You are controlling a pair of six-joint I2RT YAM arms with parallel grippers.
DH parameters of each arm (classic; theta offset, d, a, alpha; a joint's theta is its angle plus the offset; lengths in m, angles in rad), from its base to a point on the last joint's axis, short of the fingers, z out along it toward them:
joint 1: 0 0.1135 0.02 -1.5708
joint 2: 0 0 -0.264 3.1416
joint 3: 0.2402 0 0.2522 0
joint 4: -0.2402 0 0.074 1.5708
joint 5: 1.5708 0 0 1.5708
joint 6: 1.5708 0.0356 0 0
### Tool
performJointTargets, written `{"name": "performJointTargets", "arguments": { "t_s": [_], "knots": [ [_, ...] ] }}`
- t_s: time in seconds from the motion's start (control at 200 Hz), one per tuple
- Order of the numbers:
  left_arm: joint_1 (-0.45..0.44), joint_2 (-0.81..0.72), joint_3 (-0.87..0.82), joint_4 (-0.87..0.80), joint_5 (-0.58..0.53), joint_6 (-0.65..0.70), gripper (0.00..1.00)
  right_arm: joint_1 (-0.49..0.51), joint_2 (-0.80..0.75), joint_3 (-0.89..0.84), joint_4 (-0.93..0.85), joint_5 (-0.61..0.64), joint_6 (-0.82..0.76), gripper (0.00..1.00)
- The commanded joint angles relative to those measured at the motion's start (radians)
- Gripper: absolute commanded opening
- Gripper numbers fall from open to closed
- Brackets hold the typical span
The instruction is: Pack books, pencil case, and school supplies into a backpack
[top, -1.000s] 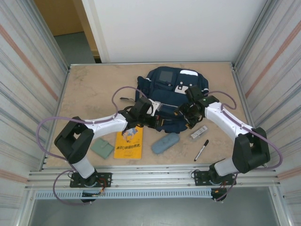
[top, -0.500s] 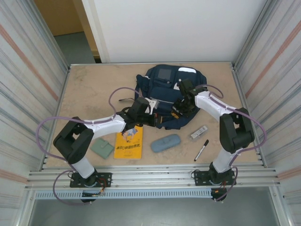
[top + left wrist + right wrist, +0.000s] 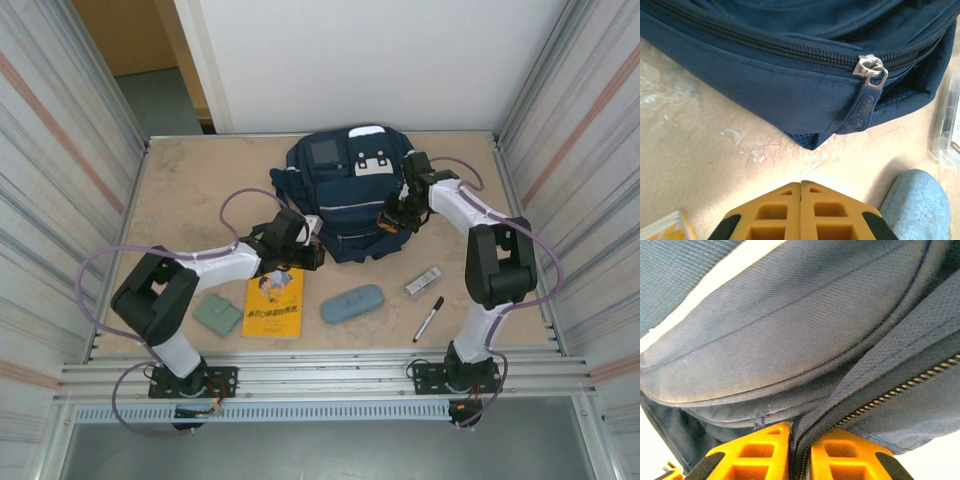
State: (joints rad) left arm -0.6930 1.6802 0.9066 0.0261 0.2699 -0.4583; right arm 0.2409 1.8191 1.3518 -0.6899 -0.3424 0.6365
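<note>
Left gripper (image 3: 801,184) has its orange fingers pressed together with nothing between them. It sits low over the table (image 3: 190,190), just short of the backpack's (image 3: 345,195) near-left corner, with a strip of bare surface between the tips and the fabric. A zip pull (image 3: 867,85) hangs over that lower edge. Right gripper (image 3: 800,440) is nearly closed and pinches a fold of backpack fabric beside a run of zip teeth, at the bag's right side (image 3: 397,215).

The backpack lies at the far middle of the table, its top almost at the back edge. There is wide open room to its left and a narrower strip between it and the right wall.

Along the near edge runs a row, left to right:
- pad (image 3: 217,314)
- book (image 3: 273,300), just beside the pad
- case (image 3: 352,303)
- bar (image 3: 423,280)
- marker (image 3: 429,318), nearest the rail (image 3: 320,375)

All lie flat and apart from the bag. The left forearm crosses above the book's far end.

The surface is mottled beige with pale scuffs. Ribbed metal walls (image 3: 60,150) close both sides, and a white panel (image 3: 350,60) stands behind.
</note>
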Motion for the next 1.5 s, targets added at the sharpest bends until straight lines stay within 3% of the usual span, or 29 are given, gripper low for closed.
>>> {"name": "performJointTargets", "arguments": {
  "t_s": [0.0, 0.055, 0.205, 0.241, 0.406, 0.506, 0.646, 0.727, 0.892, 1.183, 1.258, 1.378, 1.493],
  "knots": [
    [0.003, 0.045, 0.084, -0.006, 0.079, 0.012, 0.0, 0.023, -0.041, -0.017, 0.059, -0.032, -0.03, 0.21],
    [0.003, 0.058, 0.091, 0.01, 0.093, 0.004, 0.0, 0.029, -0.057, -0.011, 0.039, -0.02, -0.024, 0.19],
    [0.009, 0.055, 0.061, 0.07, 0.086, -0.022, 0.41, 0.02, -0.11, -0.039, 0.032, -0.01, -0.02, 0.21],
    [0.006, 0.051, 0.056, 0.071, 0.075, -0.019, 0.46, 0.015, -0.11, -0.041, 0.03, -0.016, -0.026, 0.21],
    [0.001, 0.02, 0.04, 0.072, 0.012, -0.019, 0.55, 0.005, -0.11, -0.061, 0.045, -0.022, -0.032, 0.21],
    [-0.011, -0.006, 0.043, 0.053, -0.061, -0.009, 0.66, 0.005, -0.096, -0.055, 0.05, -0.033, -0.037, 0.21],
    [-0.015, 0.028, 0.119, -0.01, -0.143, -0.002, 0.63, 0.009, -0.102, -0.061, 0.058, -0.032, -0.044, 0.21],
    [-0.021, 0.053, 0.142, 0.001, -0.168, 0.001, 0.5, 0.006, -0.098, -0.057, 0.055, -0.033, -0.049, 0.21],
    [-0.029, 0.136, 0.207, -0.003, -0.114, 0.008, 0.39, 0.003, -0.102, -0.059, 0.056, -0.032, -0.053, 0.21],
    [-0.044, 0.133, 0.223, -0.044, -0.155, 0.026, 0.22, 0.0, -0.094, -0.068, 0.064, -0.031, -0.053, 0.21],
    [-0.046, 0.122, 0.205, -0.04, -0.167, 0.032, 0.22, -0.003, -0.092, -0.068, 0.065, -0.037, -0.053, 0.21],
    [-0.046, 0.121, 0.205, -0.07, -0.164, 0.041, 0.35, -0.003, -0.101, -0.082, 0.076, -0.035, -0.053, 0.21],
    [-0.047, 0.125, 0.188, -0.073, -0.191, 0.043, 0.37, -0.004, -0.095, -0.075, 0.075, -0.046, -0.052, 0.21]
  ]
}}
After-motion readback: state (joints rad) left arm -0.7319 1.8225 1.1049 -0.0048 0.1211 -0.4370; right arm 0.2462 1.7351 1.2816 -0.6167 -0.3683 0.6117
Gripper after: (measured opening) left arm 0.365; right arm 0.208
